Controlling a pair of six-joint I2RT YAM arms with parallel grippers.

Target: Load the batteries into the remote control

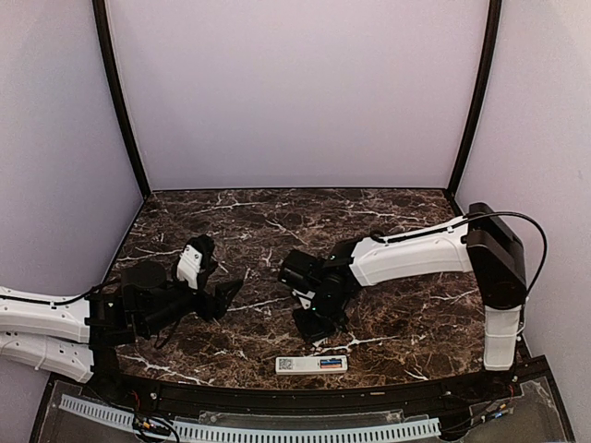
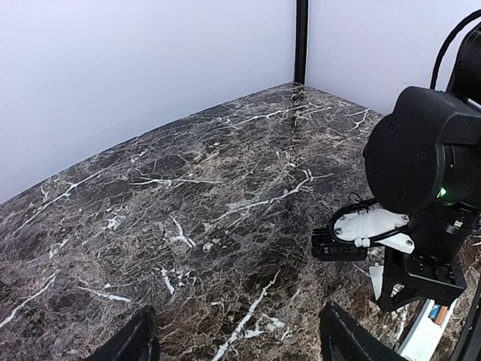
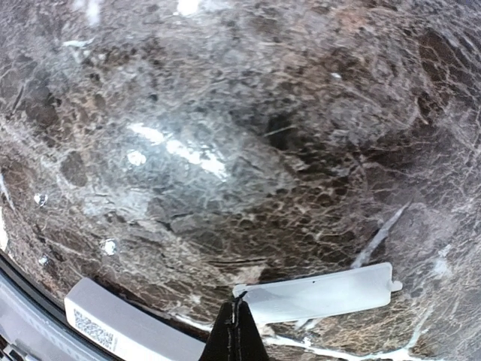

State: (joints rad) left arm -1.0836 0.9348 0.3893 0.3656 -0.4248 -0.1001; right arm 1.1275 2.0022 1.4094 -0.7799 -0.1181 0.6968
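The remote control [image 1: 312,365] is lying back-up by the near edge of the table [image 1: 277,221], the batteries [image 1: 330,364] sitting in its recess beside the sticker [image 1: 286,365]. Just beyond it, the right hand [image 3: 237,320] is pointing down with its fingers pressed together, their tips at the end of a thin white cover [image 3: 316,295] lying flat. Farther back and to the left, the left hand [image 2: 239,323] is hovering spread wide, holding nothing.
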